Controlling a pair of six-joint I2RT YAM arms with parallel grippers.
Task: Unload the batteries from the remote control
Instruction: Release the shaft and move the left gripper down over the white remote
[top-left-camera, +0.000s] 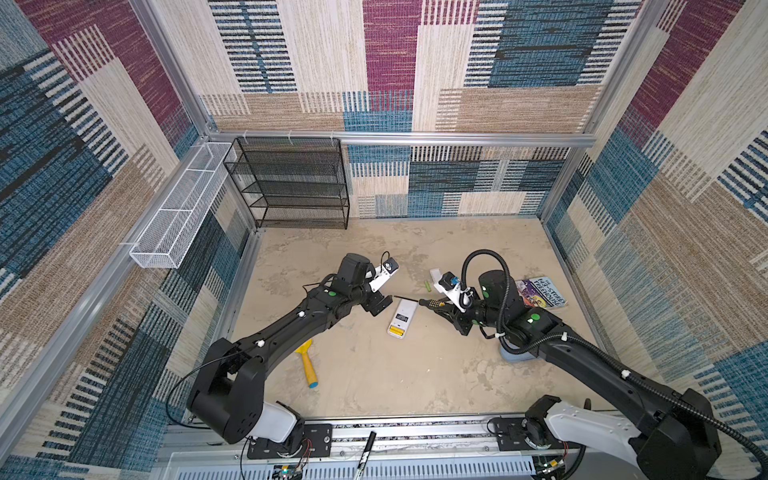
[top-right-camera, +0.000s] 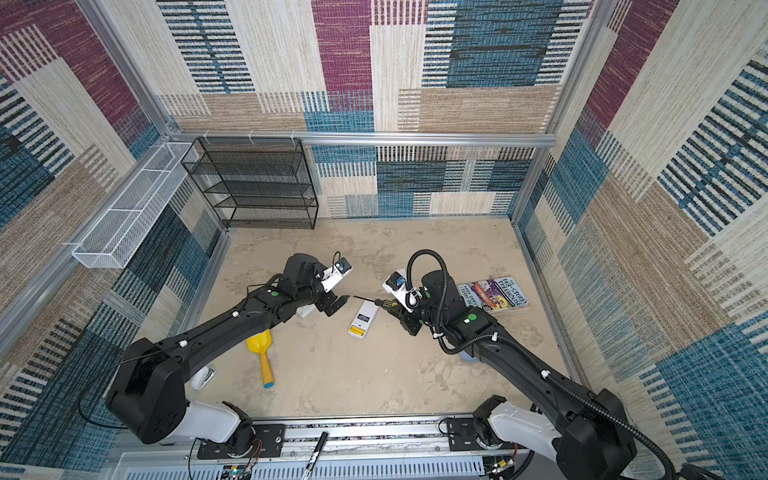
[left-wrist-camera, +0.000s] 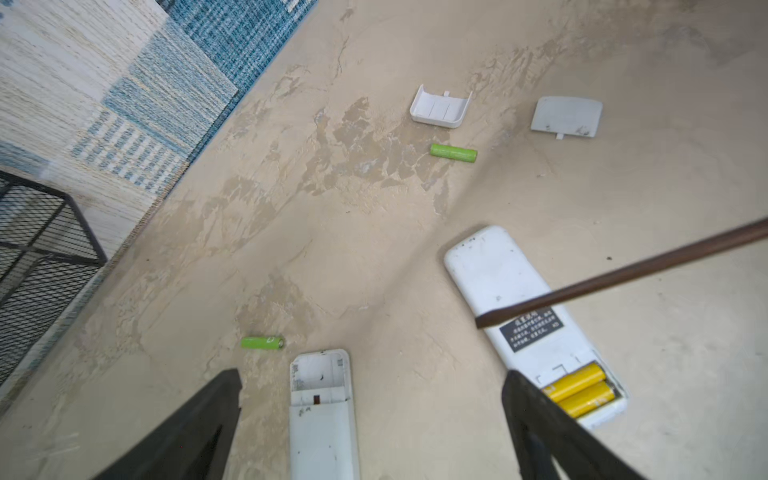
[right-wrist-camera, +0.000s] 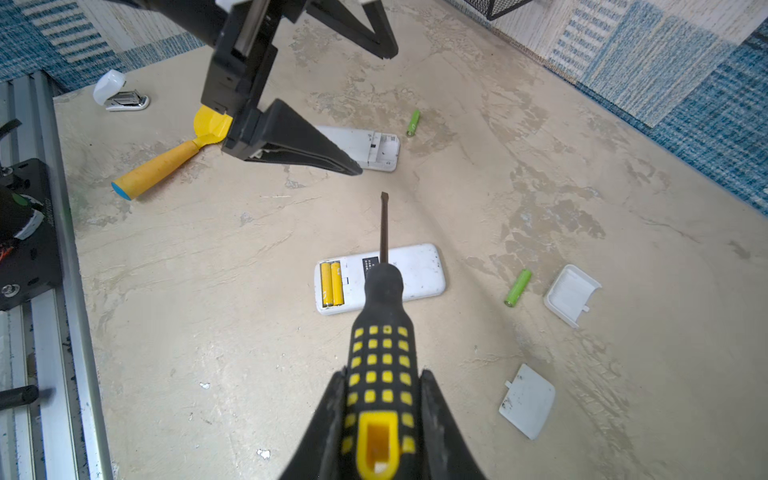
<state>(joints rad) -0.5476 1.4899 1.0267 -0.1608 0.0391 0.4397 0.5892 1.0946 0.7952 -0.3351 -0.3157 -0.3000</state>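
a: where are the batteries?

b: two yellow batteries (right-wrist-camera: 332, 284) sit side by side in the open bay at one end of the loaded remote (right-wrist-camera: 415, 274), which lies back up on the table (right-wrist-camera: 291, 395). the green ones are loose on the table. the near green battery (right-wrist-camera: 518, 287) is just off the loaded remote's other end. the far green battery (right-wrist-camera: 413, 123) is well away from the loaded remote, beside the empty remote (right-wrist-camera: 380, 151).

a: and the right gripper?

b: the right gripper (right-wrist-camera: 384, 374) is clamped narrow on the handle of the screwdriver (right-wrist-camera: 383, 291). it hangs above the loaded remote. the shaft crosses over the label, and the tip is apart from the yellow batteries.

a: the left one?

b: the left gripper (top-left-camera: 381, 306) has its jaws spread wide and holds nothing. it hovers off to the side of the loaded remote, over the empty remote, which shows in the gap of the jaws in the left wrist view. the yellow batteries lie just outside one jaw there.

a: anything else close by?

b: a curved cover (right-wrist-camera: 571, 293) and a flat cover (right-wrist-camera: 528, 401) lie past the loaded remote's plain end, near the near green battery.
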